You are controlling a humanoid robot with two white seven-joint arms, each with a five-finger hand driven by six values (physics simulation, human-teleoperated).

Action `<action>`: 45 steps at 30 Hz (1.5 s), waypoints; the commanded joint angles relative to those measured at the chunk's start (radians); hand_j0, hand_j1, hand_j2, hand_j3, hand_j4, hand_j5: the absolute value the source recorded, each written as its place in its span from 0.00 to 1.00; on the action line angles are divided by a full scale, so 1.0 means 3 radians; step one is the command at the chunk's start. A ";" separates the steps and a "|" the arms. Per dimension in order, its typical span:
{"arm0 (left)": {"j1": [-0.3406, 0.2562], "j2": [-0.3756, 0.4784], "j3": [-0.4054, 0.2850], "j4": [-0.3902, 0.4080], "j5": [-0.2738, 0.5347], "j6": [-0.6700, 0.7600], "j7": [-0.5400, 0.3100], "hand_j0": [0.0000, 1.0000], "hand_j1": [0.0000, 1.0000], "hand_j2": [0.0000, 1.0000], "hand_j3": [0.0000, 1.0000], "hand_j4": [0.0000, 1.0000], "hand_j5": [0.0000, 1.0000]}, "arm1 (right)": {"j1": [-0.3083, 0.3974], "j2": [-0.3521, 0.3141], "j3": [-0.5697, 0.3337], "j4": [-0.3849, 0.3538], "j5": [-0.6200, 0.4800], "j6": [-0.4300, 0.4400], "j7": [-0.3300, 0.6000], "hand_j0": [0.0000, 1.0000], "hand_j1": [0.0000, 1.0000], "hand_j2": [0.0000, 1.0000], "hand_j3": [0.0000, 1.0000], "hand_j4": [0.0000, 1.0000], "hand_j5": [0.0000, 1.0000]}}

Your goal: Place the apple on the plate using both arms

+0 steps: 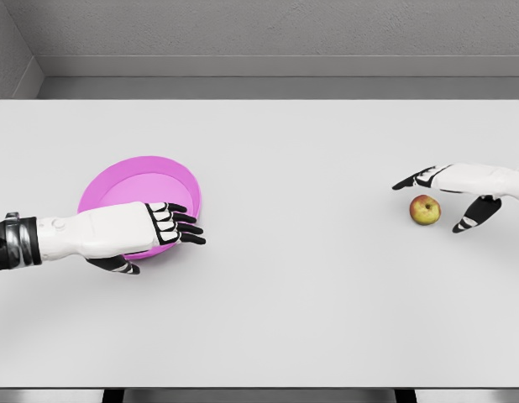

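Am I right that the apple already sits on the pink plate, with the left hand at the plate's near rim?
Not quite. In the head view the apple lies on the table beside the right hand, far from the pink plate. The left hand is at the plate's near rim.

plate near rim – hidden by left robot hand | right forearm – cut by frame edge

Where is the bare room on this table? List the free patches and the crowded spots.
Free: the wide middle of the table between the pink plate and the apple, plus the whole far strip and the near edge. Crowded: the left robot hand overlaps the plate's near rim; the right robot hand brackets the apple, fingers open.
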 commanded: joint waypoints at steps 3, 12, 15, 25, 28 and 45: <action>0.0000 0.0001 0.0001 -0.0001 0.0022 0.0004 0.0002 1.00 1.00 1.00 1.00 1.00 1.00 | 0.0000 0.0029 0.0003 0.0045 0.0007 0.0008 -0.0001 1.00 1.00 1.00 1.00 1.00 1.00; 0.0000 0.0001 0.0001 -0.0001 0.0022 0.0004 0.0002 1.00 1.00 1.00 1.00 1.00 1.00 | 0.0000 0.0070 0.0003 0.0045 0.0146 0.0008 -0.0001 1.00 1.00 1.00 1.00 1.00 1.00; 0.0000 0.0001 0.0001 -0.0001 0.0022 0.0004 0.0002 1.00 1.00 1.00 1.00 1.00 1.00 | 0.0000 0.0070 0.0018 0.0050 0.0146 0.0008 -0.0001 1.00 1.00 1.00 1.00 1.00 1.00; 0.0005 0.0001 0.0001 -0.0001 0.0022 0.0004 0.0002 1.00 1.00 1.00 1.00 1.00 1.00 | -0.0031 0.0080 0.0038 0.0147 0.0140 0.0008 -0.0001 1.00 1.00 1.00 1.00 1.00 1.00; 0.0005 0.0001 0.0001 -0.0001 0.0022 0.0004 0.0002 1.00 1.00 1.00 1.00 1.00 1.00 | -0.0051 0.0131 0.0033 0.0203 0.0140 0.0008 -0.0001 1.00 1.00 1.00 1.00 1.00 1.00; 0.0005 0.0001 0.0001 -0.0001 0.0022 0.0004 0.0002 1.00 1.00 1.00 1.00 1.00 1.00 | -0.0072 0.0167 0.0033 0.0218 0.0146 0.0008 -0.0001 1.00 1.00 1.00 1.00 1.00 1.00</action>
